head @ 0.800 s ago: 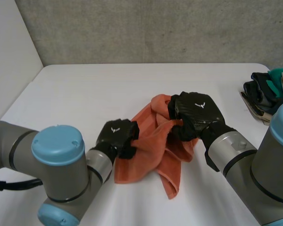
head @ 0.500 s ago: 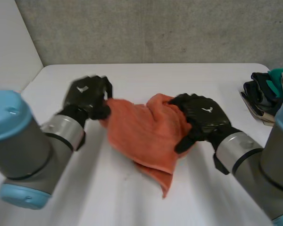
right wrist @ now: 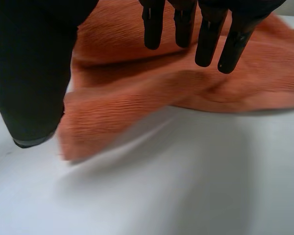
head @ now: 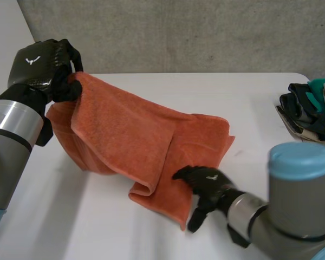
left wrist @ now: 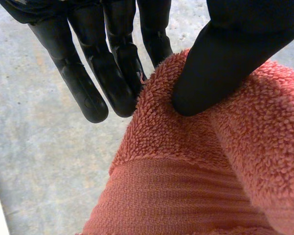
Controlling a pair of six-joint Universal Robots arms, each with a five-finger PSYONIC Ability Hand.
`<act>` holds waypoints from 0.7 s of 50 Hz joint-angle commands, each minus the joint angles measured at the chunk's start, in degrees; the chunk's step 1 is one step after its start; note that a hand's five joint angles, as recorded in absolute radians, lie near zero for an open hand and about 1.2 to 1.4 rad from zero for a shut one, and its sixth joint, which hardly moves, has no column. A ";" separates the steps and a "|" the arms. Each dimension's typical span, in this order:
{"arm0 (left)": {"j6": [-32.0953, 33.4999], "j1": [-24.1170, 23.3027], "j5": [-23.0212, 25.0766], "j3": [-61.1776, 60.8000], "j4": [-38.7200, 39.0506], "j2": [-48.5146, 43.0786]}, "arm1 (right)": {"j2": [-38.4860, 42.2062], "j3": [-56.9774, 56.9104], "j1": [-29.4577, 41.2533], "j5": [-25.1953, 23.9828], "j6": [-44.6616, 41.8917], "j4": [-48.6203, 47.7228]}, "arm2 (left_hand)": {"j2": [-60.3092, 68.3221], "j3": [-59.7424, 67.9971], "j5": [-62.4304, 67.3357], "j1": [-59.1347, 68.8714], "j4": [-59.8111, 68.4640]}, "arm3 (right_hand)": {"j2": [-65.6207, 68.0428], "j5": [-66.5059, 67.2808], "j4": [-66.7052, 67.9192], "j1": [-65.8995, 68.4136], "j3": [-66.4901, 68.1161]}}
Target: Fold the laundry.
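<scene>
At upper left of the frame the left hand (head: 40, 65) pinches a towel (head: 130, 130) corner, right hand (head: 208, 183) splayed loose; nothing's properly folded yet.

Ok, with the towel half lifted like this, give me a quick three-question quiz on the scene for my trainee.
1. True or false: the left robot hand pinches the orange towel between thumb and fingers and holds that end up off the white table.
2. Where is the right robot hand? A: low at the towel's near edge, fingers straight. B: raised above the towel's far edge. C: curled round the towel's middle.
3. Fill in: the pile of dark clothes lies at the table's ___ edge, by the robot's own sides.
Key: 1 true; 2 A; 3 right.
</scene>
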 commanded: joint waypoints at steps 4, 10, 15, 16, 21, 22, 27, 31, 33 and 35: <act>-0.09 2.14 0.07 -1.19 -0.02 -0.80 | 4.75 -1.20 9.63 11.11 -3.68 -9.12 | 11.33 11.66 14.31 14.90 11.25 | 3.95 1.85 3.35 4.42 2.66; -0.09 2.23 0.07 -1.89 0.07 -0.98 | 8.00 -2.25 9.98 14.89 -10.18 -12.11 | 11.33 11.66 14.31 14.90 11.25 | 7.81 5.71 7.21 8.28 6.52; -0.09 2.14 0.07 -2.07 0.07 -0.98 | 9.32 -3.22 9.80 16.04 -11.77 -14.13 | 11.33 11.66 14.31 14.90 11.25 | 14.70 12.60 14.10 15.17 13.41; -0.09 2.14 0.07 -2.07 0.07 -0.98 | 9.50 -3.31 9.72 16.21 -11.77 -14.57 | 11.33 11.66 14.31 14.90 11.25 | 17.21 15.12 16.62 17.68 15.92; -0.09 2.14 0.07 -2.59 0.07 -0.80 | 10.46 -4.01 9.28 16.48 -11.95 -16.51 | 11.33 11.66 14.31 14.90 11.25 | 66.76 64.67 66.17 67.23 65.47; -0.09 2.23 0.07 -2.59 0.07 -0.80 | 10.29 -4.01 9.19 16.56 -11.86 -16.60 | 11.33 11.66 14.31 14.90 11.25 | 66.97 64.87 66.37 67.44 65.67; 0.00 2.23 0.07 -2.59 -0.02 -0.36 | 6.09 -3.66 8.23 17.09 -11.86 -17.39 | 11.33 11.66 14.31 14.90 11.25 | 66.97 64.87 66.37 67.44 65.68; 0.44 2.67 0.16 -2.59 -0.46 0.16 | -5.07 -4.71 2.96 16.04 -15.10 -14.41 | 11.33 11.66 14.31 14.90 11.25 | 66.97 64.87 66.37 67.44 65.68; 1.84 3.37 0.16 -2.33 -1.68 1.04 | -10.68 -6.03 -1.77 14.29 -20.17 -9.69 | 11.33 11.66 14.31 14.90 11.25 | 66.97 64.87 66.37 67.44 65.68; 3.33 3.98 0.16 -2.15 -2.83 2.00 | -13.78 -7.70 -4.68 12.62 -23.97 -6.25 | 11.33 11.66 14.31 14.90 11.25 | 66.97 64.87 66.37 67.44 65.68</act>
